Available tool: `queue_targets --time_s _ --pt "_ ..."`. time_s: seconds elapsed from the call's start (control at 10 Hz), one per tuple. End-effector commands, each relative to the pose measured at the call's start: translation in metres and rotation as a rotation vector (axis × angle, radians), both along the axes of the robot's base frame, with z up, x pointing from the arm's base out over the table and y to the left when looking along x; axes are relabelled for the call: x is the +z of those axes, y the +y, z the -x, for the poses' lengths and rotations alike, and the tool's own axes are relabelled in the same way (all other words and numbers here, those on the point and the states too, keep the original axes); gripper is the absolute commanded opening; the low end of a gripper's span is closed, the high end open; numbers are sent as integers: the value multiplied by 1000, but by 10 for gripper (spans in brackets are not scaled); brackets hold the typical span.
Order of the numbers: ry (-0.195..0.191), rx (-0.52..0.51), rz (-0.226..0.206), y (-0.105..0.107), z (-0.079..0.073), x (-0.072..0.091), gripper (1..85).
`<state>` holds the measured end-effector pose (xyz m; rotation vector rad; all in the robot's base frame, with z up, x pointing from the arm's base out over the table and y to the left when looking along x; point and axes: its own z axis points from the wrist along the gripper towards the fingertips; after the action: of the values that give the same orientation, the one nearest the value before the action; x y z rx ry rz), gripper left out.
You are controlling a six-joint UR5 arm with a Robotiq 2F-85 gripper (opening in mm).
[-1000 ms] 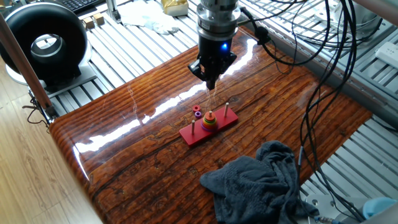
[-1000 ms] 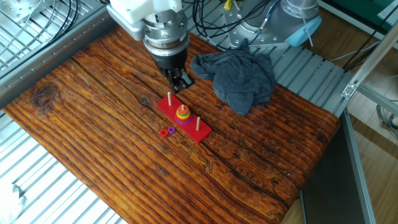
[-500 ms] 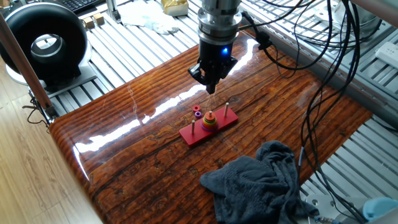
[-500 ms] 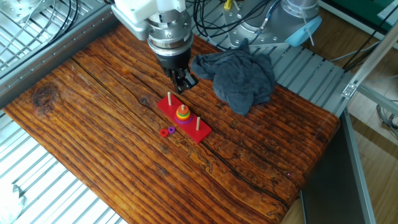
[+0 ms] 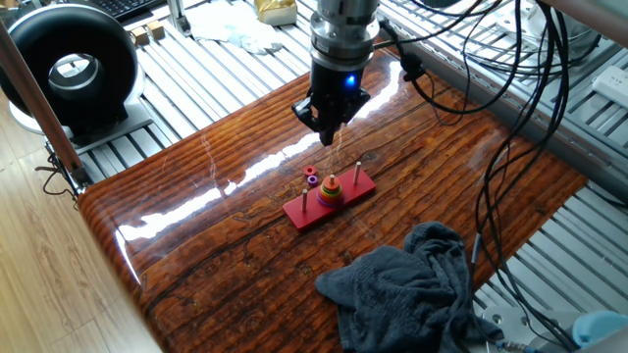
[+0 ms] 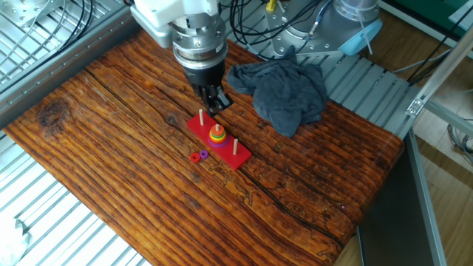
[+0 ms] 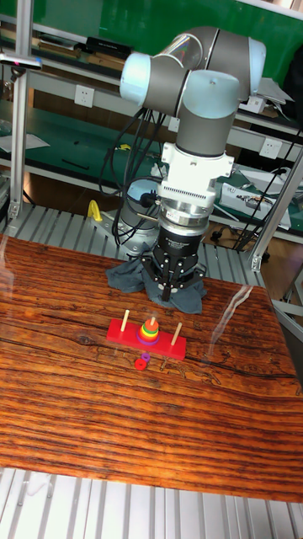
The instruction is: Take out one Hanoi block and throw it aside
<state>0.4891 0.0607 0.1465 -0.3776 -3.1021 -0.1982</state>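
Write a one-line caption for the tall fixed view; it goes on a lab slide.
UR5 tool poised above a red Hanoi base with stacked rings; two small rings lie on the wooden table.

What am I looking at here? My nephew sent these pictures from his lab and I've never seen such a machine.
It is a robot arm whose gripper hangs above a wooden table, holding nothing. All three pictures come from fixed cameras: two look down from opposite sides, and the tall one faces the arm. On the table stands a red base with three pegs; coloured rings are stacked on the middle peg. A tiny red ring and a small purple ring lie beside the base. A grey cloth lies crumpled on the table.
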Motion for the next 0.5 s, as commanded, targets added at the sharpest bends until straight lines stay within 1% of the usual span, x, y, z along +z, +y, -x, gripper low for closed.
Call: queue_targets --time_s 0.0,0.1,0.2,0.4 --pt "23 19 -26 9 8 -2 257" --pt "15 32 -14 6 7 -4 257" --pt "14 57 17 -2 7 -6 263" --pt "13 67 12 -1 7 -7 290"
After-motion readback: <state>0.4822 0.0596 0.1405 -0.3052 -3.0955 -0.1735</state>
